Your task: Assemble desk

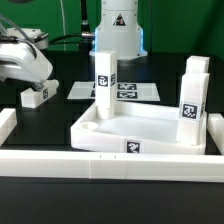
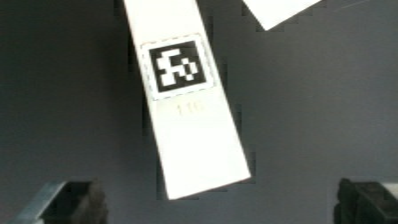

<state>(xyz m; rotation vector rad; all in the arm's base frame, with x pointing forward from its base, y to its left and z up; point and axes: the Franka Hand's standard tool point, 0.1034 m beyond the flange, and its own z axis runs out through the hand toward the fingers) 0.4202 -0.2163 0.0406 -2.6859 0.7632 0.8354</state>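
The white tray-like desk top (image 1: pixel 150 128) lies in the middle of the dark table. Three white legs stand upright at its corners, one at the far corner on the exterior view's left (image 1: pixel 104 84) and two on the exterior view's right (image 1: pixel 192 96). A loose white leg (image 1: pixel 35 96) with a square tag lies flat on the table on the exterior view's left. It also shows in the wrist view (image 2: pixel 189 105). My gripper (image 1: pixel 34 76) hovers just above this leg, open and empty (image 2: pixel 217 205). The dark fingertips (image 2: pixel 61 202) stand wide apart past the leg's end.
The marker board (image 1: pixel 128 92) lies behind the desk top; a white corner (image 2: pixel 285 10) in the wrist view may be its edge. Long white border rails run along the front (image 1: pixel 100 165) and both sides (image 1: pixel 5 125). The robot base (image 1: pixel 118 30) stands at the back.
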